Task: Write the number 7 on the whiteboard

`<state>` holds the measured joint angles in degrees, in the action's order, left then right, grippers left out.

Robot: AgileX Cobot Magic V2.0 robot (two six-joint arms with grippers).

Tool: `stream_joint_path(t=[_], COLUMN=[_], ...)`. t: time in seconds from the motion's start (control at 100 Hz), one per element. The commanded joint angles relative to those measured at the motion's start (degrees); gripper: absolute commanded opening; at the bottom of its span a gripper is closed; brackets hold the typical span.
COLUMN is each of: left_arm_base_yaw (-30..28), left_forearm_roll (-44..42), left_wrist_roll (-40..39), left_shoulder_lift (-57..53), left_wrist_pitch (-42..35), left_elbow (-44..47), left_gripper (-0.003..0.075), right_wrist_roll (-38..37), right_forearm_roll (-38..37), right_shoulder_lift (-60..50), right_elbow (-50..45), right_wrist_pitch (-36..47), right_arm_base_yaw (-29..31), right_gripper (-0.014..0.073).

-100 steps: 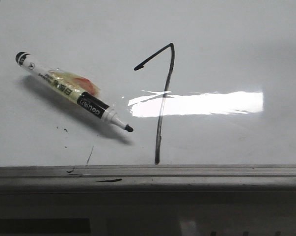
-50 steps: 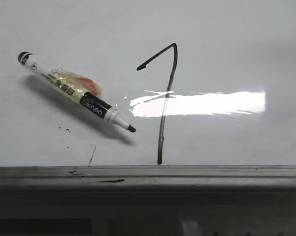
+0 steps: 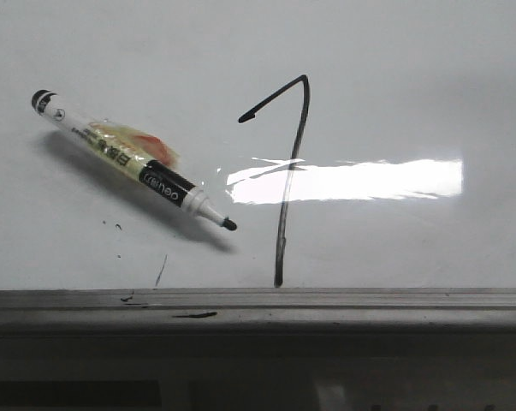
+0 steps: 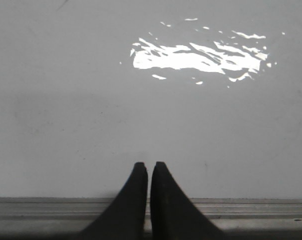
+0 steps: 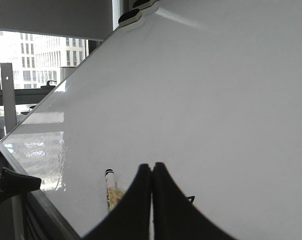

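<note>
The number 7 (image 3: 290, 171) is drawn in thin black ink on the whiteboard (image 3: 394, 86), its downstroke ending near the grey edge rail (image 3: 326, 300). A white and black marker (image 3: 129, 160) lies uncapped on the board to the left of the figure; its end also shows in the right wrist view (image 5: 110, 187). Neither gripper shows in the front view. My left gripper (image 4: 149, 166) is shut and empty above the rail over bare board. My right gripper (image 5: 152, 166) is shut and empty, raised above the board near the marker.
Small black ink flecks and a short thin line (image 3: 160, 271) mark the board below the marker. A bright rectangular glare (image 3: 369, 180) crosses the board. Black corner caps (image 5: 130, 17) and a window lie beyond the board's far edge.
The front view shifted very slightly between one second ago and half a second ago; since then nothing has visibly changed.
</note>
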<state>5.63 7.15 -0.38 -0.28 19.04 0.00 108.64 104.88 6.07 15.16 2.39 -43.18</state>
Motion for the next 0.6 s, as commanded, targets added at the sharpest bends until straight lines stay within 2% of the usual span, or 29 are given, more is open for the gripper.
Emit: stream_joint_path(t=[0.0,0.34,0.45,0.59], left_arm_base_yaw=[-0.1,-0.1,-0.1,-0.1], left_forearm_roll=[0.8,0.8,0.8,0.8], left_wrist_roll=[-0.7,-0.7,-0.7,-0.7], left_shoulder_lift=[-1.6,-1.6,-1.6,-1.6], left_wrist_pitch=[-2.7,-2.7,-2.7,-2.7], left_elbow=[1.4,1.4,1.4,1.4], left_gripper=[-0.0020,-0.0020,-0.0020,-0.0020], right_wrist_roll=[0.4,0.4,0.4,0.4], right_forearm_roll=[1.5,1.5,1.8,1.8], right_shoulder_lift=[0.6,0.6,0.6,0.6], right_elbow=[1.3,1.2,-0.1,-2.2], right_wrist_pitch=[-1.1,-1.0,5.8,6.2], right_arm_base_yaw=[0.2,0.2,1.0,5.0], right_gripper=[-0.0065,-0.0065,-0.0065,-0.0065])
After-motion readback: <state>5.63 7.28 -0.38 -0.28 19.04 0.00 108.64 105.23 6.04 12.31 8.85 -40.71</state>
